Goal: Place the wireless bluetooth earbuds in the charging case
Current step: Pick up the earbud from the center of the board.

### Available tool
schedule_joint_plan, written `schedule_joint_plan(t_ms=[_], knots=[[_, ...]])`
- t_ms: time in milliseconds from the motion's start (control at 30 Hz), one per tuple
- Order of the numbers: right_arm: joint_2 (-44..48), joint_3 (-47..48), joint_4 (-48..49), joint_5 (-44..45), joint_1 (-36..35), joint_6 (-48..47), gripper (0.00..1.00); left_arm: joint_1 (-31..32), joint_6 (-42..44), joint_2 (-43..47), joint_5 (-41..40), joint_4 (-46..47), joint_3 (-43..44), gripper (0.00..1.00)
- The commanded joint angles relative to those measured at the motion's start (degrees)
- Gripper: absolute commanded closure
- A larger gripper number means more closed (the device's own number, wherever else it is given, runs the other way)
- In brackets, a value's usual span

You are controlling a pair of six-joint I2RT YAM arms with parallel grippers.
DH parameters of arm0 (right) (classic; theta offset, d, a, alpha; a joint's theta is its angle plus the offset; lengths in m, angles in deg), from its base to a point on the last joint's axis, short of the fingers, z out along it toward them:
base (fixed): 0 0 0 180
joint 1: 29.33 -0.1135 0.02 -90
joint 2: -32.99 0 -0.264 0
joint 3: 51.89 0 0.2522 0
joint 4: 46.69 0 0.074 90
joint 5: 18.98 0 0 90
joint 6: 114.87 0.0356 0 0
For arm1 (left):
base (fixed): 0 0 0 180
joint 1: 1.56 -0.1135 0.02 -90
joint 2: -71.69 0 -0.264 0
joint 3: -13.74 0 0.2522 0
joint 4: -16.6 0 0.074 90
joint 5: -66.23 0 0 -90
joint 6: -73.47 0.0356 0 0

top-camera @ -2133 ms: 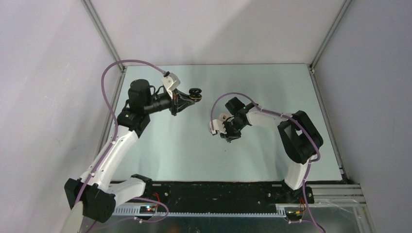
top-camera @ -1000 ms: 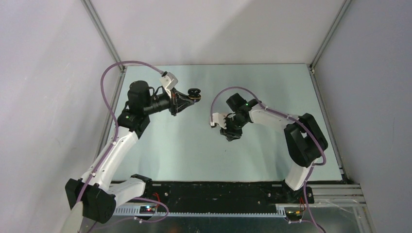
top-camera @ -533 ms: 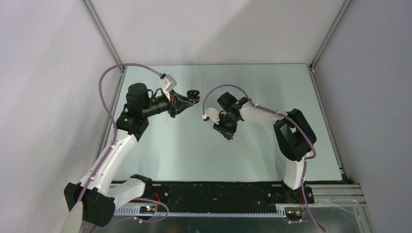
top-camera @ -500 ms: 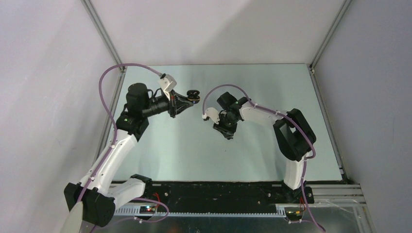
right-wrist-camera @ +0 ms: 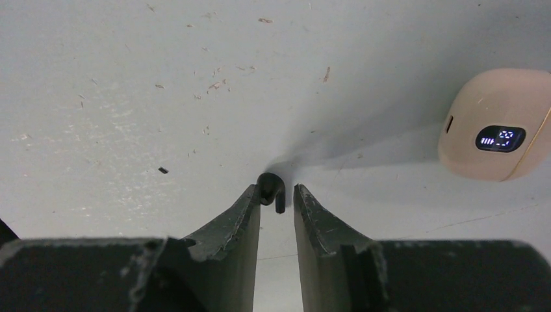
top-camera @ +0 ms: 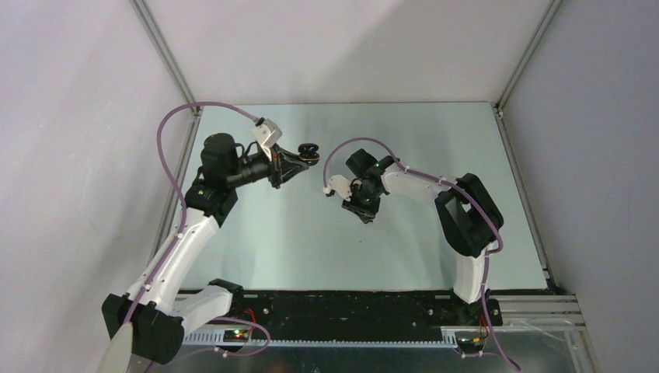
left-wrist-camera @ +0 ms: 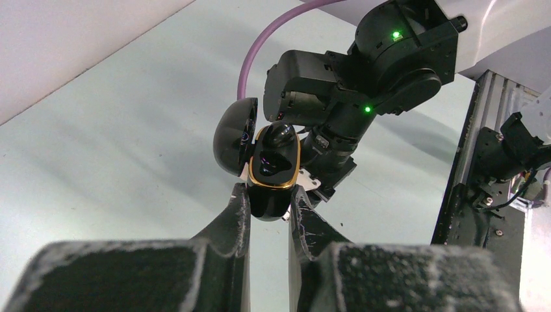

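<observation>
So on the left side, the left gripper (left-wrist-camera: 268, 195) is up off the table (top-camera: 272, 233), pinching the black charging case (left-wrist-camera: 273, 175) by its lower end between both fingers (left-wrist-camera: 238, 218). The case has a gold rim, and its lid (left-wrist-camera: 232, 138) is flipped open to the left. One black earbud (left-wrist-camera: 281, 133) is already sitting in the top slot.

Moving right, the right gripper (right-wrist-camera: 276, 193) is pointed down at the table near the middle, jaws pulled in narrow with a loose black earbud (right-wrist-camera: 269, 185) right between the tips. The left finger looks to be touching it and the other has maybe a sliver of gap, so I honestly can't tell if it's pinched.

Just behind the right gripper's tips, a closed cream case (right-wrist-camera: 497, 127) sits on the table with its little display lit.
</observation>
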Motion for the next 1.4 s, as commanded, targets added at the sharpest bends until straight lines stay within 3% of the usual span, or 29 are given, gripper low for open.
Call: schedule_joint_plan(t_ms=[0,400,667,1000,1367], knots=[[-0.40,1.84,-1.02,0.97,-0.29,-1.35,0.70,-0.34,0.04,1.34,-0.52,0.82,0.72,1.00],[-2.58,1.87,-1.94,1.04,-0.44,0.46,0.72,-0.44,0.10,1.11,-0.45,0.81,0.71,1.00],[-3.67,1.83,-1.92,1.40,-0.43,1.00,0.78,-0.43,0.30,1.16,-0.48,0.64,0.55,1.00],[-5.40,1.96,-1.51,1.09,-0.71,4.73,0.71,-0.60,0.18,1.10,-0.27,0.67,0.09,1.00],[-6.27,1.95,-1.53,1.34,-0.62,8.00,0.72,-0.63,-0.04,0.75,0.04,0.69,0.02,1.00]])
